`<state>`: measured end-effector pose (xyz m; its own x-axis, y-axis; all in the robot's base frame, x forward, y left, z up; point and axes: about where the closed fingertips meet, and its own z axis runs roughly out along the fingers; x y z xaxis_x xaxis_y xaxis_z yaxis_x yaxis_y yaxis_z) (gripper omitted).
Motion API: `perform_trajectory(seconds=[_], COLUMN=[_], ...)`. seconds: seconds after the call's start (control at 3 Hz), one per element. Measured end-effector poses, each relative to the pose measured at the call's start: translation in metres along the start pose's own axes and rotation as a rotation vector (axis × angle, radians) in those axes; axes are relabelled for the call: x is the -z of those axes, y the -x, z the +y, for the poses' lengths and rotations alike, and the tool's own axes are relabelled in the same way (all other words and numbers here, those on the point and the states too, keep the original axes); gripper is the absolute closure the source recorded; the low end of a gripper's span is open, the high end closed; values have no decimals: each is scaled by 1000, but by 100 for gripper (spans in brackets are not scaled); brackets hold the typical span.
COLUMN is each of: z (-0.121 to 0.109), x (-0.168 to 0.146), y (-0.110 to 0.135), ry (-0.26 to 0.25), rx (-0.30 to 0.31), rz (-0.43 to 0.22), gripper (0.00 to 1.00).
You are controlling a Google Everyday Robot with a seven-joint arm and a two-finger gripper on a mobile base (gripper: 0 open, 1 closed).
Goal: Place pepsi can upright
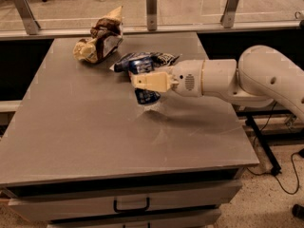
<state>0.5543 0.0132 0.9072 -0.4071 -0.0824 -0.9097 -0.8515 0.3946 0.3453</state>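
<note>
The pepsi can (146,97) is dark blue with white markings. It is held tilted near the middle of the grey table (95,137), its silver lower end just above the tabletop. My gripper (148,82) reaches in from the right on a white arm (228,80) held level. Its cream fingers (152,82) are closed across the can's middle and hide part of it. The can's top runs up against the blue bag behind, so its upper edge is hard to make out.
A flat crinkled blue snack bag (164,59) lies just behind the can. A brown and white snack bag (97,42) lies at the back left. A glass rail with metal posts (151,6) runs behind the table. A drawer with a handle (130,205) sits below the front edge.
</note>
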Motion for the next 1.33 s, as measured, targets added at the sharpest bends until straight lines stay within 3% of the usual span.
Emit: perform_trajectory(seconds=[0.33, 0.67, 1.0, 1.33], z=[-4, 14, 23, 29], x=[19, 12, 5, -1], y=[7, 9, 4, -3], ry=[17, 40, 7, -25], rx=[14, 132, 227, 272], rz=[-204, -286, -291, -271], gripper=[100, 100, 100, 100])
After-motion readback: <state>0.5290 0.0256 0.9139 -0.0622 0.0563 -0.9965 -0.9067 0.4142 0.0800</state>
